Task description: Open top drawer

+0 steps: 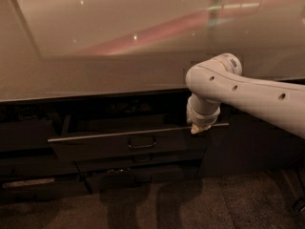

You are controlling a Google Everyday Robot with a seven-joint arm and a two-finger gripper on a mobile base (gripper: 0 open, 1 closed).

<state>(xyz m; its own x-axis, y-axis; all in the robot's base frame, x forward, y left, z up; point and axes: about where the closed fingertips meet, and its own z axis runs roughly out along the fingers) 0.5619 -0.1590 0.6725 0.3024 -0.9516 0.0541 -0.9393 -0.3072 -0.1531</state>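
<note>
Top drawer (95,148) sits partly out below the counter (95,75), about 6 o'clock in frame. Gripper (199,127) sits down at its rim, 2 o'clock from the handle (141,143), probably to hook and pull it. Grip state: can't tell.

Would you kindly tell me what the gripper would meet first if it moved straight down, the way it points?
The gripper points down over the right end of the top drawer. It would probably meet the drawer's pale upper rim first; depth is unclear, so it may already touch it.
</note>
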